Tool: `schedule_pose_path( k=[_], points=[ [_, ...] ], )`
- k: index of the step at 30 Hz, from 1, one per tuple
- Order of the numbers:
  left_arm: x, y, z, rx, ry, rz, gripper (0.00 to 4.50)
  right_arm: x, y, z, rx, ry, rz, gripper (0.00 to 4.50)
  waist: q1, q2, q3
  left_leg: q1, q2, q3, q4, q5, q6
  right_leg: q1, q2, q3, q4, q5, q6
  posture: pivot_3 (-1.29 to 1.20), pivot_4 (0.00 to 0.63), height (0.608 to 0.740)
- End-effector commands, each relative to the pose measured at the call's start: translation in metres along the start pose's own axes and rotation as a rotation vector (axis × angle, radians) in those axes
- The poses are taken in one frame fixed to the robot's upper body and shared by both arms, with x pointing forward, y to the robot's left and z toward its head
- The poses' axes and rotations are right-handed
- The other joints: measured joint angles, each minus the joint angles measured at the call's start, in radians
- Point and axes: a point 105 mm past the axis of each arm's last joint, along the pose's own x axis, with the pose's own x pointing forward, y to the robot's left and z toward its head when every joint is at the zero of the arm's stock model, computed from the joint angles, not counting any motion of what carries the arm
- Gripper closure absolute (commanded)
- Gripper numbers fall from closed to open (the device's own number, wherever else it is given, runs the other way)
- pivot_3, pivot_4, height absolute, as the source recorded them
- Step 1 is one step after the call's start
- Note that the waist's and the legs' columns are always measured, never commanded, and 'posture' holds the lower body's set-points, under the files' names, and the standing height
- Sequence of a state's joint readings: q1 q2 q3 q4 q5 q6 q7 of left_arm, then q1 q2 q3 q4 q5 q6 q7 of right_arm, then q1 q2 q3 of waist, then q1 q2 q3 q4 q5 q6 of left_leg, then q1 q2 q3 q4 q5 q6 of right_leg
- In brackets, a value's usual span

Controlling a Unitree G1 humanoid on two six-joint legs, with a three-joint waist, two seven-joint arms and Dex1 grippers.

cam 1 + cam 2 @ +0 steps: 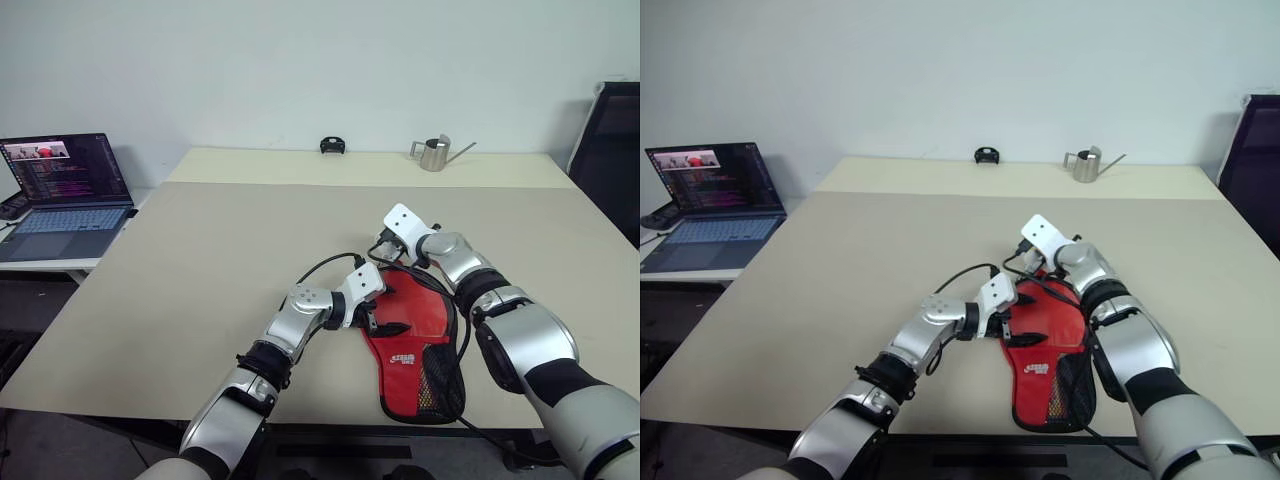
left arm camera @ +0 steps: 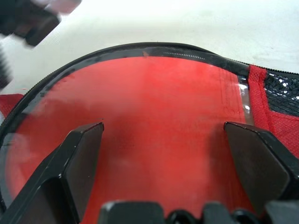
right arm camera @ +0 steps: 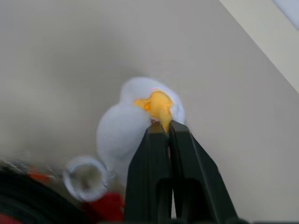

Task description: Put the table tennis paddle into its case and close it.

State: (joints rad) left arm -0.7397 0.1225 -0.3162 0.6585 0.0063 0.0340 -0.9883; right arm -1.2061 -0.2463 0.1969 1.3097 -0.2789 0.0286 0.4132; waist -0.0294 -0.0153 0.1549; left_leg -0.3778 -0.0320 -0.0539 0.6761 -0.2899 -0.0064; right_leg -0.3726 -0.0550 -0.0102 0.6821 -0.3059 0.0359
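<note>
The case (image 1: 412, 322) lies flat near the table's front edge, red side up, with its black mesh pocket (image 1: 438, 385) toward me. My left gripper (image 1: 376, 320) rests on its left rim. It is open, its fingers (image 2: 81, 154) spread wide over the paddle's red face (image 2: 159, 107). My right gripper (image 1: 386, 248) sits at the case's far rim, shut on a small white and yellow zipper pull (image 3: 158, 103) with a little ring (image 3: 85, 176) beside it. The table tennis paddle is in the case, showing through its clear window.
A black cable (image 1: 325, 264) loops over the table beside the case. At the far edge stand a metal watering can (image 1: 436, 153) and a small black object (image 1: 333, 146). An open laptop (image 1: 65, 195) sits on a side desk at the left, and a dark chair (image 1: 612, 160) at the right.
</note>
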Motion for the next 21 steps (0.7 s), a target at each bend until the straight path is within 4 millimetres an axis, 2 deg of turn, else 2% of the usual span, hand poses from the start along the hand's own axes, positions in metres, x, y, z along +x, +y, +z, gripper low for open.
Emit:
schedule_pose_path(
  k=[1, 13, 21],
  points=[
    [0.005, -0.014, -0.039, -0.065, 0.132, -0.039, 0.0, -0.004, -0.011, 0.001, -0.009, -0.022, -0.036, 4.48, 0.001, 0.0, 0.0, 0.0, 0.0, 0.0, 0.0, 0.0, 0.0, 0.0, 0.0, 0.0, 0.0, 0.0, 0.0, 0.0, 0.15, 0.74],
    [0.008, -0.018, -0.044, -0.083, 0.138, -0.057, 0.0, -0.007, -0.021, -0.01, -0.019, 0.002, -0.099, 4.48, 0.005, 0.0, -0.001, 0.0, -0.001, -0.001, 0.001, 0.0, 0.0, 0.001, -0.001, -0.001, 0.0, 0.0, 0.0, 0.0, 0.15, 0.74],
    [0.006, -0.017, -0.047, -0.082, 0.144, -0.053, 0.0, -0.015, -0.036, -0.024, -0.042, 0.044, -0.129, 4.48, 0.006, 0.0, -0.001, 0.0, -0.001, -0.001, 0.001, 0.0, 0.0, 0.002, -0.001, -0.001, -0.001, 0.0, 0.0, 0.0, 0.15, 0.74]
  ],
)
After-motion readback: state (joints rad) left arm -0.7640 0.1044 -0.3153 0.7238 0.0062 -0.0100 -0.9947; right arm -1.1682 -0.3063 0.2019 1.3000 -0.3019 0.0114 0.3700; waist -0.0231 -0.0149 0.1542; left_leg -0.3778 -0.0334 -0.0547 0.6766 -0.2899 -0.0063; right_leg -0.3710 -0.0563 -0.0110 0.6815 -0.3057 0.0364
